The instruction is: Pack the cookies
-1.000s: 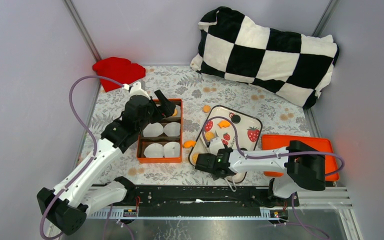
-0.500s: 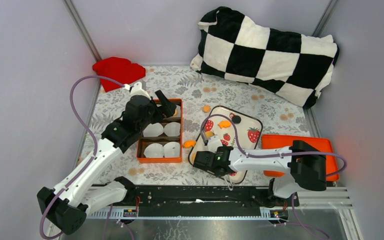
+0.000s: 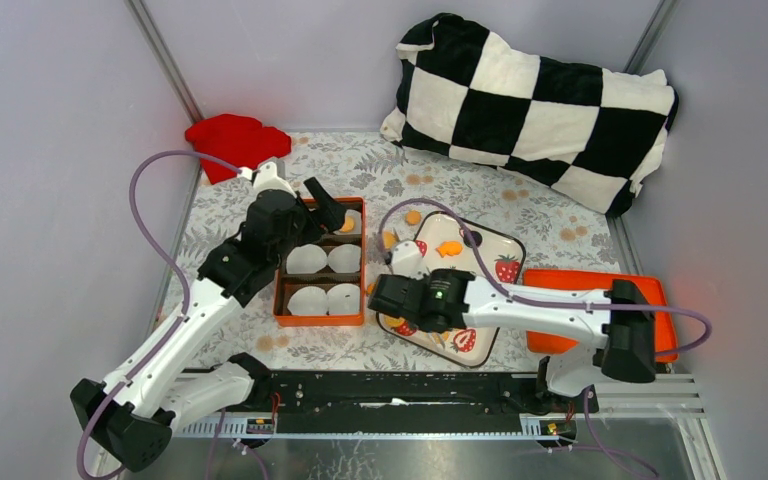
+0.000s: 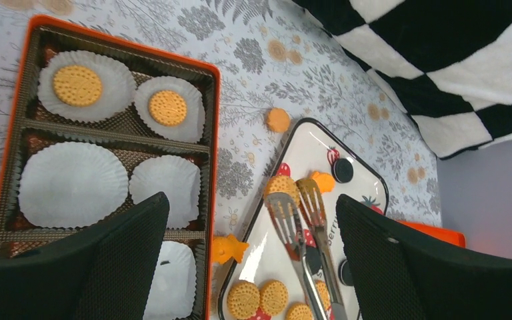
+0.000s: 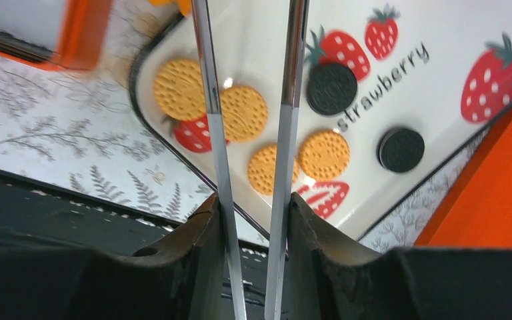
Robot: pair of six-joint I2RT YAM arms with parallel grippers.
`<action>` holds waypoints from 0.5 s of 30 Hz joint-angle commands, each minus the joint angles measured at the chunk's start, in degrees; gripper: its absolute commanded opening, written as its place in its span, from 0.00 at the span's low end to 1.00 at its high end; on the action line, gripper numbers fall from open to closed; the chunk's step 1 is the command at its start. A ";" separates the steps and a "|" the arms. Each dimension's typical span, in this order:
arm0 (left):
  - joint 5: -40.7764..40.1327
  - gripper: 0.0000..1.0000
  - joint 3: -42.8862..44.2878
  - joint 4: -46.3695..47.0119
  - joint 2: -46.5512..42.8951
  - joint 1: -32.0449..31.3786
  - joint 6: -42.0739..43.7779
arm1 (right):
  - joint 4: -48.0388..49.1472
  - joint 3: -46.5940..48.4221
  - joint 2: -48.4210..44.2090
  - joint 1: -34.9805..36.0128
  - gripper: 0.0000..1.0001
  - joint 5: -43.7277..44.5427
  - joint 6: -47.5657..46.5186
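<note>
R gripper (image 5: pixel 253 203), clamped on tongs (image 5: pixel 208 120), has swung left over the tray (image 5: pixel 440 30) by the desk's near edge, where most cookies (image 5: pixel 243 113) lie; L gripper (image 4: pixel 251 200) spread above the box (image 3: pixel 320 321), so I reckon next placing's close.

This is looking like a robotics lab test cell rather than a home. Plain grey panels (image 3: pixel 60 150) are walling in the table on the left, far and right sides. Bare aluminium posts (image 3: pixel 165 60) are framing the far corners, and a black mounting rail (image 3: pixel 390 390) is running along the near edge. A floral tablecloth (image 3: pixel 520 200), a checkered pillow (image 3: pixel 530 100) and a red cloth (image 3: pixel 235 140) are lying inside as the only homely touches.
</note>
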 commanded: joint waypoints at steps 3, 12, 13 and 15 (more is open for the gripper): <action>-6.85 0.99 4.31 -3.18 -0.75 -0.01 1.23 | 5.63 10.56 9.08 0.07 0.05 2.14 -9.99; -7.38 0.99 3.93 -4.44 -0.91 1.12 2.06 | 10.96 15.77 21.08 -2.47 0.05 -1.37 -14.47; -7.40 0.99 3.79 -4.51 -1.07 1.26 2.17 | 11.77 15.42 21.39 -2.97 0.05 -1.65 -14.55; -7.30 0.99 3.66 -4.52 -1.23 1.47 2.35 | 12.95 14.18 21.67 -4.12 0.05 -1.95 -14.49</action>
